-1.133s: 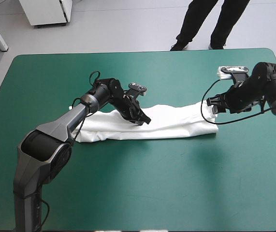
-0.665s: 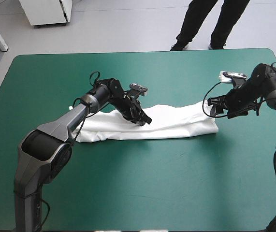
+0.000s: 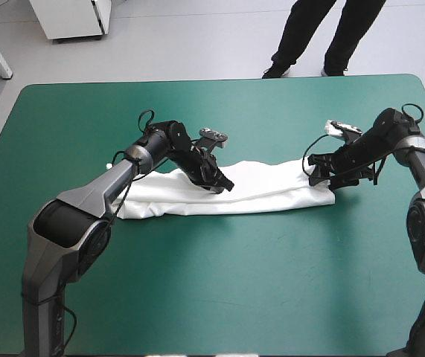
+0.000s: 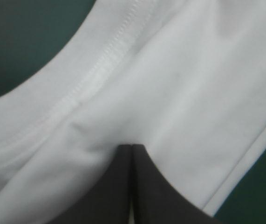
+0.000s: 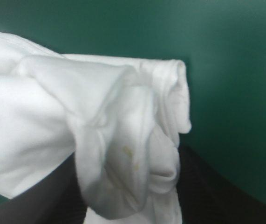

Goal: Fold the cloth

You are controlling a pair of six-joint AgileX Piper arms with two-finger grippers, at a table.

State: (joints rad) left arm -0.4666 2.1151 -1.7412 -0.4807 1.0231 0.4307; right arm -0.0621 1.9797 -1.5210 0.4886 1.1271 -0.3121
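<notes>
The white T-shirt (image 3: 272, 195) lies as a long folded strip across the middle of the teal-green table. My left gripper (image 3: 223, 184) rests on the strip's middle. In the left wrist view its black fingers meet in a point (image 4: 132, 147), and the T-shirt (image 4: 184, 84) puckers at their tip, a stitched hem running beside it. My right gripper (image 3: 318, 173) is at the strip's right end. In the right wrist view a thick bunch of the T-shirt (image 5: 123, 116) hangs between and over the fingers (image 5: 207, 186), hiding the tips of that gripper (image 5: 128, 186).
Bare teal-green cover (image 3: 219, 290) stretches from the strip to the table's near edge. More bare cover (image 3: 272, 111) lies between the strip and the far edge.
My right gripper has come down, and a little left, onto the strip's right end. The left arm and the rest of the strip have stayed put.
</notes>
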